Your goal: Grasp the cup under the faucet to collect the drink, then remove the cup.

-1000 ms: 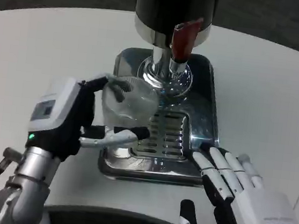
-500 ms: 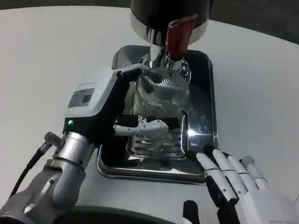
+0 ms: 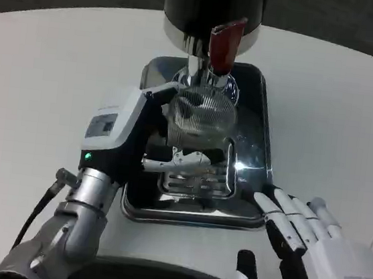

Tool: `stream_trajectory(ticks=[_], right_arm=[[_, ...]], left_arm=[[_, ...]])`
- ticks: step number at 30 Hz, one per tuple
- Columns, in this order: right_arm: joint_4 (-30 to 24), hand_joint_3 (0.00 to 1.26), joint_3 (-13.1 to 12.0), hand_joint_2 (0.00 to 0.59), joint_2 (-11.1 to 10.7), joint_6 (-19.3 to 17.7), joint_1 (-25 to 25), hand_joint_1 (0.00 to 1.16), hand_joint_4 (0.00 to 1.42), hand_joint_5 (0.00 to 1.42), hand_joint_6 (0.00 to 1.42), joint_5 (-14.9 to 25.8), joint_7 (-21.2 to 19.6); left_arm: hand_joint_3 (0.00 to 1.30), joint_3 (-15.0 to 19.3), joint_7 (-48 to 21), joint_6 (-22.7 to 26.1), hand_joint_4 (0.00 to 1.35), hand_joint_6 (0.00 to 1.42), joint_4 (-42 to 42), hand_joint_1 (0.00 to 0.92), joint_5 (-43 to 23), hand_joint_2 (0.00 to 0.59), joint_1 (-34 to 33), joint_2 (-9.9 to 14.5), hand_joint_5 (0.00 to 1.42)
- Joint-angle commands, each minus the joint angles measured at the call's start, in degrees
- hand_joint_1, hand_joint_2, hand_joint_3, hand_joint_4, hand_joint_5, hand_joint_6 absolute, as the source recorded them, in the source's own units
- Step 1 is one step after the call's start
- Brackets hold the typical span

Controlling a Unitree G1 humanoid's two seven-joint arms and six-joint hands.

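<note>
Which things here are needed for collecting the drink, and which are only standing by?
Needed for the job:
- clear cup, held by the left robot hand
- red faucet lever on the black dispenser
- steel drip tray

Standing by:
- right robot hand, fingers apart
- white table
</note>
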Motion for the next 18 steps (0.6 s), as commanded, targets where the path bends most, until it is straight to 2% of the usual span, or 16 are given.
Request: stream_trajectory(ticks=[1,6,10,13,18], right_arm=[[-1.4,0.19,-0.2,0.586,0.3,0.0,1.6,0.39,0.11,0.14,0.09,0.4,-0.7],[-1.4,0.19,0.1,0.586,0.9,0.0,1.7,0.41,0.11,0.16,0.11,0.3,-0.7],[-1.3,0.19,0.2,0.586,1.1,0.1,1.8,0.42,0.11,0.16,0.11,0.3,-0.6],[-1.2,0.19,0.3,0.586,1.3,0.1,1.7,0.42,0.11,0.16,0.11,0.3,-0.5],[-1.2,0.2,0.5,0.586,1.5,0.2,1.8,0.43,0.11,0.16,0.13,0.4,-0.5]], left_arm=[[0.37,-1.5,-0.2,1.4,0.34,0.52,-0.5,0.371,0.8,0.095,2.3,0.9,0.63],[0.26,-1.5,-0.3,1.2,0.27,0.4,-1.0,0.323,0.1,0.079,2.7,1.2,0.56],[0.21,-1.4,0.2,1.2,0.26,0.38,-1.8,0.3,0.2,0.084,3.4,1.7,0.54],[0.2,-0.7,0.5,1.0,0.26,0.36,-2.6,0.231,-0.5,0.07,4.2,2.0,0.54],[0.17,1.3,0.1,0.2,0.25,0.35,-5.4,0.081,-3.0,0.005,6.1,2.6,0.54]])
